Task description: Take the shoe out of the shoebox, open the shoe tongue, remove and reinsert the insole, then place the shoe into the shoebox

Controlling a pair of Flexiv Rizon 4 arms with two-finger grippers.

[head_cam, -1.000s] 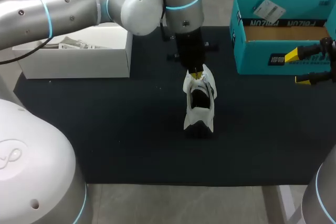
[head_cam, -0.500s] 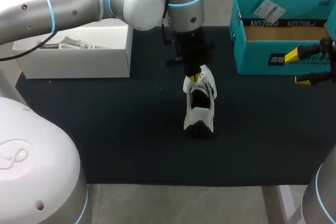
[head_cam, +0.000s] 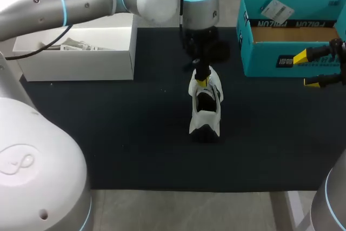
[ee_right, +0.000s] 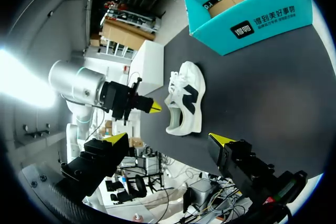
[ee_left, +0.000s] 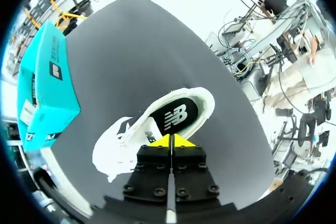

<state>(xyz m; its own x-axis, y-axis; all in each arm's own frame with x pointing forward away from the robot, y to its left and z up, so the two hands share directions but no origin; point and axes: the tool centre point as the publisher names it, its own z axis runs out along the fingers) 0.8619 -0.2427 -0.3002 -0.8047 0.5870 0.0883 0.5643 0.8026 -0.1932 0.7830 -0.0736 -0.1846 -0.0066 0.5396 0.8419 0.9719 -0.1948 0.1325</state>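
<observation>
1. Shoe (head_cam: 205,109): out of the box, on the black mat (head_cam: 108,133) about mid-table, lying lengthwise far to near. It sits well left of the shoebox (head_cam: 270,60) and right of the white box (head_cam: 81,63).
2. Shoe appearance: white upper with a dark opening in the middle, seen from above. The far end is the closed, rounded white toe. The near end shows a dark patch.
3. Left wrist view: the shoe (ee_left: 157,124) lies directly under my fingers. Its mouth is wide, and the black insole (ee_left: 176,116) with a white mark shows inside a white rim. The rest of the white upper spreads out beside my fingers.
4. Right wrist view: the shoe (ee_right: 185,98) turns one side towards this camera, with a black mark on the white.
5. Left gripper (head_cam: 201,81): over the far end of the shoe. In its own view (ee_left: 171,141) the yellow tips are pressed together with nothing seen between them. From the right wrist view (ee_right: 154,107) the tip is just beside the shoe, with a small gap.
6. Right gripper (head_cam: 306,70): at the right edge of the table, in front of the shoebox's near wall and well apart from the shoe. The fingers (ee_right: 169,140) are spread wide and hold nothing.
7. Shoebox: teal, far right, open on top, with brown card and a white tag inside (ee_right: 252,24).
</observation>
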